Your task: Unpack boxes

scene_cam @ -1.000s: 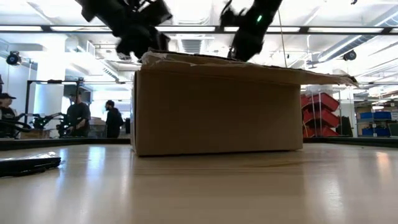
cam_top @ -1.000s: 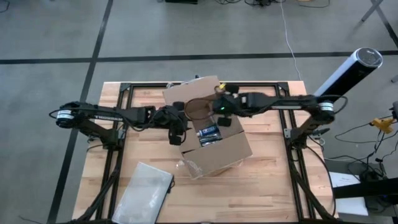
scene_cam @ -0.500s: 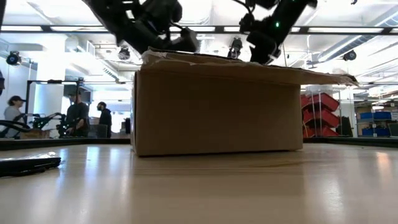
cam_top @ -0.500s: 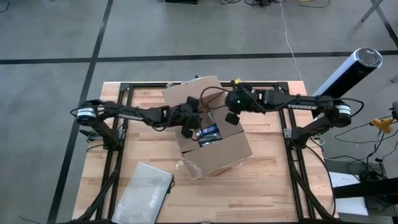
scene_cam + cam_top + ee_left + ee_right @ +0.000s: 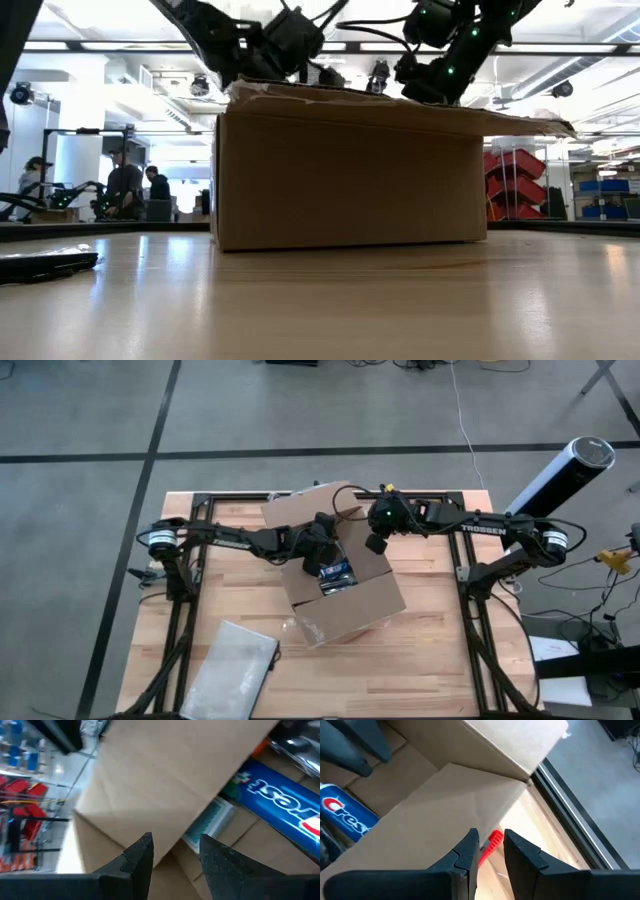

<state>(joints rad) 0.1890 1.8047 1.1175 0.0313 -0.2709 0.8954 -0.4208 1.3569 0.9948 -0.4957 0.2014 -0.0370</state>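
The brown cardboard box (image 5: 345, 585) sits near the middle of the wooden worktop (image 5: 440, 650), turned at an angle, its flaps open. Both arms reach in over its open top. The left hand (image 5: 172, 852) hovers just above the edge of a cardboard flap (image 5: 165, 775), its two fingers standing a little apart with nothing between them; below it lies a blue Crest toothpaste carton (image 5: 280, 795) inside the box. The right hand (image 5: 487, 845) is over another flap, fingers narrowly parted and holding nothing, with a small red utility knife (image 5: 490, 845) showing between them on the worktop beyond. A flat translucent pouch (image 5: 232, 660) lies near the front left corner.
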